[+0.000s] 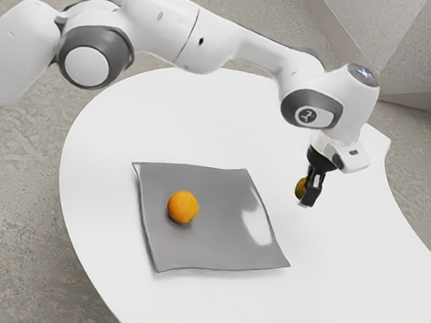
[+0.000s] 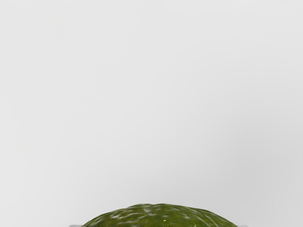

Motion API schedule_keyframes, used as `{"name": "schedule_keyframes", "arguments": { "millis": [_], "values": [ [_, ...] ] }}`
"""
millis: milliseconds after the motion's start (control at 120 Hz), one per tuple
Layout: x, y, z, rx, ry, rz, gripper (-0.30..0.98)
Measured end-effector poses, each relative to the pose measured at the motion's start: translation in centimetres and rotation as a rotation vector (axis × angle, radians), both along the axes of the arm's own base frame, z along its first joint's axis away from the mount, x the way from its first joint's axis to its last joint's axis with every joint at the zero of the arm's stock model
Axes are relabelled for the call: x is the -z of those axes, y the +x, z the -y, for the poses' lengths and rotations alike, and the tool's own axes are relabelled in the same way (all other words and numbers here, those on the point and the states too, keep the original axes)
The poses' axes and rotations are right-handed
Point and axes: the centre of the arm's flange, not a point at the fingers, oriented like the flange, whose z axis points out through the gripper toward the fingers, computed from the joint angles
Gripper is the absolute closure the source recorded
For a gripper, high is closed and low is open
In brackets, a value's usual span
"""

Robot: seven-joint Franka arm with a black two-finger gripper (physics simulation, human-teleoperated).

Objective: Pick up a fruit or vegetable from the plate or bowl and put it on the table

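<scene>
My gripper (image 1: 309, 195) is over the white table, off the plate toward the exterior view's right, pointing down. Between its fingers it grips a round dark green and yellowish fruit (image 1: 301, 188), partly hidden behind the near finger. In the wrist view the bumpy green top of this fruit (image 2: 161, 216) shows at the lower edge, with white table beyond it. Whether the fruit touches the table cannot be told. On the grey square plate (image 1: 215, 247) lies an orange (image 1: 183, 207), apart from the gripper.
The white table (image 1: 323, 308) has a curved edge and extends around the plate. Behind the table, a pale wall (image 1: 427, 47) stands at the exterior view's upper right. The arm spans above the table's far part.
</scene>
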Motion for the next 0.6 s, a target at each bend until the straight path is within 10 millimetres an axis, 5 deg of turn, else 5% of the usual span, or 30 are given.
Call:
{"name": "schedule_keyframes", "arguments": {
  "millis": [258,400,600],
  "values": [
    [1.7,2.1,0.1,0.005,-0.012,0.025,0.36],
    [2.0,2.3,0.1,0.008,-0.030,0.033,0.14],
    [2.0,2.2,0.2,0.014,-0.039,0.030,0.03]
  ]
}}
